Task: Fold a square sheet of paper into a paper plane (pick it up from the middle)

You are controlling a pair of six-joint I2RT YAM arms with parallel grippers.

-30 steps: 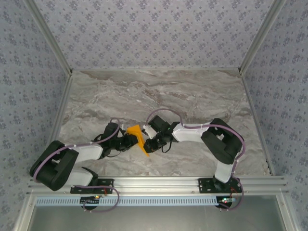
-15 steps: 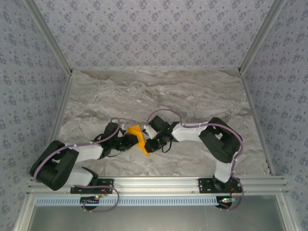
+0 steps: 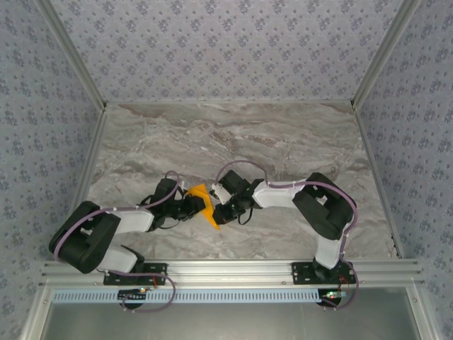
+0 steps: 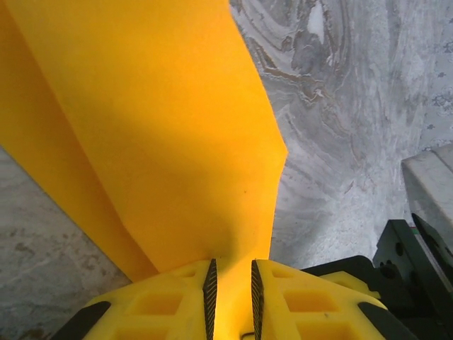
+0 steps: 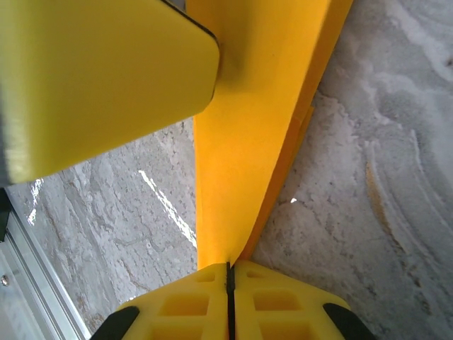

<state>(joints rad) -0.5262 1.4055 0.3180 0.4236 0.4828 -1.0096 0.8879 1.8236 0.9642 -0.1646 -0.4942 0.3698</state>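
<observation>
The paper (image 3: 203,205) lies between the two arms on the near middle of the desk (image 3: 283,142). It is folded into a narrower orange piece with a point towards the near edge. The left claw (image 4: 231,273) is nearly closed, its jaws still a little apart over the sheet. The right claw (image 5: 228,273) is clamped tight on an edge, where two layers seem to meet.

I'd judge the paper almost weightless and limp. It bows where it is unsupported, creases for good, and would tear if the arms pulled it apart. Pinching it at a folded edge, where the layers stiffen it, looks like the best hold. A flat single layer lying on the desk would be hard to get under.

The desk is grey marbled, bare and smooth-looking, so a loose sheet would probably slide. Patterned walls (image 3: 212,49) close in three sides, and a metal rail (image 3: 233,269) runs along the near edge.
</observation>
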